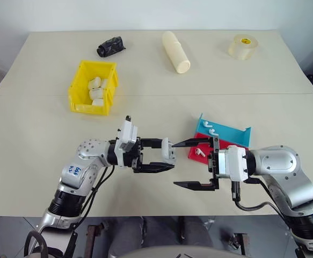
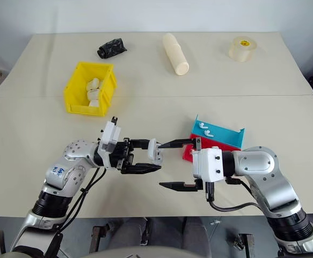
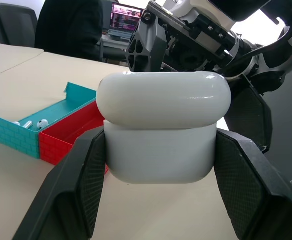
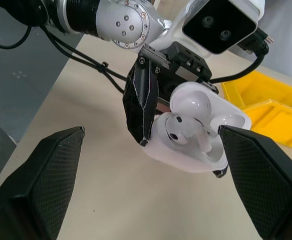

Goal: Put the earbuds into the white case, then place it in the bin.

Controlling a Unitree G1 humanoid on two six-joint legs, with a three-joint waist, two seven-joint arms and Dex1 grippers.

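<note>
Left gripper (image 1: 164,157) is clamped on the small rounded white plastic case (image 1: 167,150), lid open, holding it up above the counter (image 1: 156,97) so the wide-open, empty right gripper (image 1: 191,164) can get at it.

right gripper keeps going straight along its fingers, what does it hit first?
Most likely the white case, held open in the left gripper directly ahead of the right gripper. The right fingers are spread, but one of them is in line with the case and would run into it. Exact depth is unclear.

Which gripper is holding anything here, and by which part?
The left gripper grips the white case by the two sides of its lower body, lid open. The right gripper is open, holding nothing.
</note>
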